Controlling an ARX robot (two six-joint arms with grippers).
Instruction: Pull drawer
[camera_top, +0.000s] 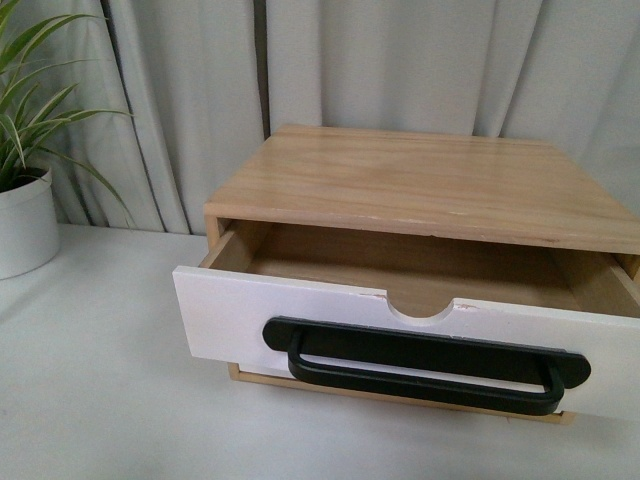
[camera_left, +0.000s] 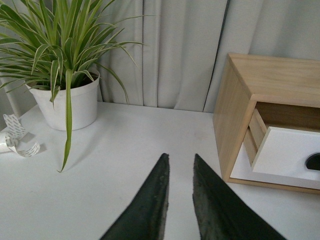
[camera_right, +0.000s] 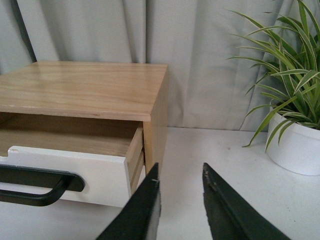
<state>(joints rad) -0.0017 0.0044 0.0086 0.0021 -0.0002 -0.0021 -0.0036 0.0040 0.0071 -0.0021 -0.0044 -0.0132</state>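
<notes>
The drawer (camera_top: 230, 320) stands pulled partway out of a light wooden cabinet (camera_top: 420, 180); its white front carries a long black bar handle (camera_top: 425, 365) and a semicircular notch in the rim, with light wood inside. Neither arm shows in the front view. My left gripper (camera_left: 181, 159) is open over the bare white table, apart from the cabinet (camera_left: 235, 115) and the drawer (camera_left: 290, 152). My right gripper (camera_right: 180, 170) is open beside the cabinet's corner (camera_right: 157, 125), close to the drawer's end (camera_right: 100, 177), holding nothing.
A striped green plant in a white pot (camera_top: 22, 225) stands at the far left of the white table (camera_top: 100, 400). Another potted plant (camera_right: 295, 145) appears in the right wrist view. Curled white tape (camera_left: 17, 140) lies by the pot (camera_left: 67, 105). Grey curtains (camera_top: 400, 60) hang behind.
</notes>
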